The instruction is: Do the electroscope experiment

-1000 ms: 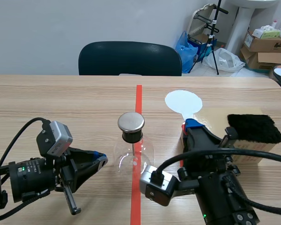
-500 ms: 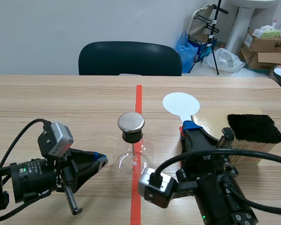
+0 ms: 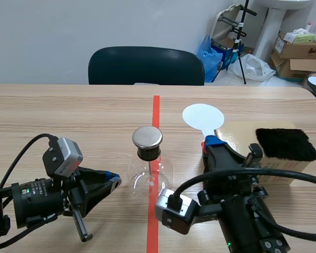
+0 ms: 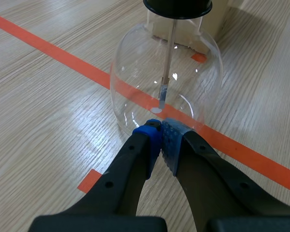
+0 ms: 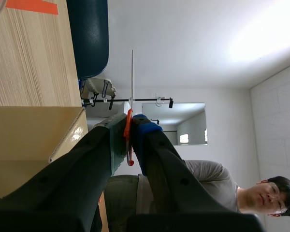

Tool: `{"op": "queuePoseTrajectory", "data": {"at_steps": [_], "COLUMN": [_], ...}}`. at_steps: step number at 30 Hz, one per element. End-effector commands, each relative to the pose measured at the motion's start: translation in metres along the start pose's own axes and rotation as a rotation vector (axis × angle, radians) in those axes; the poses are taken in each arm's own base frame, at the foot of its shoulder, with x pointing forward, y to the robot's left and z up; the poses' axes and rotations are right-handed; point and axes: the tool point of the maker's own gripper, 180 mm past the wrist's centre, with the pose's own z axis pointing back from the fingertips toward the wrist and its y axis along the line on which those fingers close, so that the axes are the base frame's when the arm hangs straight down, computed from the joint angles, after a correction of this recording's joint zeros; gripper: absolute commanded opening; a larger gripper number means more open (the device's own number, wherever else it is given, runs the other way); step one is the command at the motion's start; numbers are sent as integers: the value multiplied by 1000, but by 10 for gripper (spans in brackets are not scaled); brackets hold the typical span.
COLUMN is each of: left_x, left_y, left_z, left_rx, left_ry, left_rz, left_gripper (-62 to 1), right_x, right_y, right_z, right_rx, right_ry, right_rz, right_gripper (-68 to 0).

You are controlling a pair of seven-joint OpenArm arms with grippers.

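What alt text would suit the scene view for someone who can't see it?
A clear round glass flask with a metal-capped black stopper stands on a wooden table between two black robot arms. The right pincer grips a white round paddle; the left pincer, shut, points at the flask.

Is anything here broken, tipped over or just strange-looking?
Nothing stands out. The glass flask stands upright and whole on the red line; the right claw grips the white disc paddle; the black fur pad lies on its box.
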Motion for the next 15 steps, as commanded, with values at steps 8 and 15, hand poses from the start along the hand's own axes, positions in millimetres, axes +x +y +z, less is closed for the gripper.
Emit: {"op": "queuePoseTrajectory", "data": {"at_steps": [8,15], "left_x": [11,9], "left_y": [1,1], "left_z": [-2,-2], "left_rx": [2,2], "left_ry": [-38,-28], "left_rz": [-8,-8], "left_gripper": [-581,-582], "right_x": [-1,-1], "right_y": [-7,-7], "right_z": [-4,-4], "right_rx": [-30,-30], "right_ry": [-5,-5], "right_rz": [3,3], "right_gripper": [-665,-665]}}
